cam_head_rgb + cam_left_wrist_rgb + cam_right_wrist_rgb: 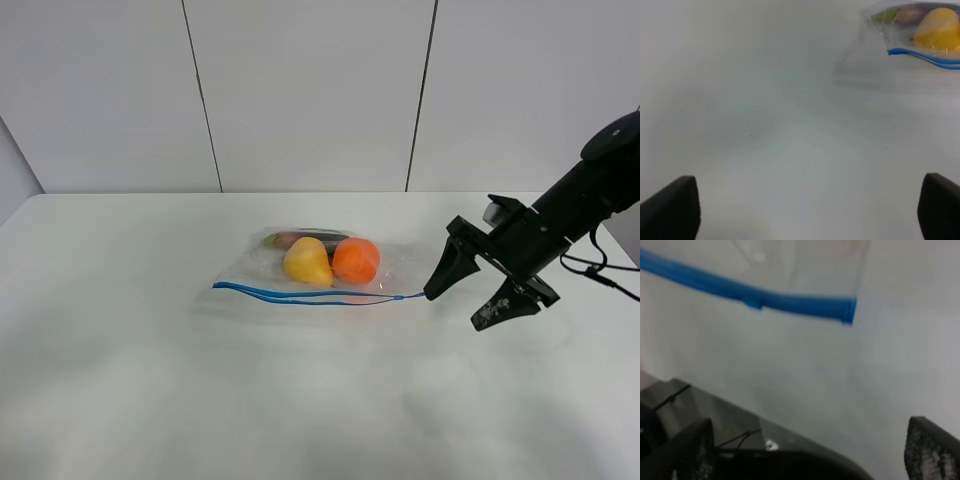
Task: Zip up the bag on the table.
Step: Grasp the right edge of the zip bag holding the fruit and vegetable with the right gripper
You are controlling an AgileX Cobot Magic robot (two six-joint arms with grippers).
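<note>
The right arm comes in from the side and slants down toward the table, its black forearm stretched out low over the white top. The right gripper is spread wide and pinches nothing. One finger's tip sits just beside the end of the blue zipper strip; whether it touches cannot be told. The other finger hangs clear of the bag, on the side away from it. In the right wrist view that end of the strip lies just ahead of the gripper, outside the gap between the fingers.

Running away from the gripper, the strip shows as two blue lines a little apart over most of its length. Beyond the strip, inside the clear plastic, lie the orange, then the yellow fruit, with the dark vegetable behind them.

The left gripper is also spread wide over bare table, with the bag well ahead of it and apart.
</note>
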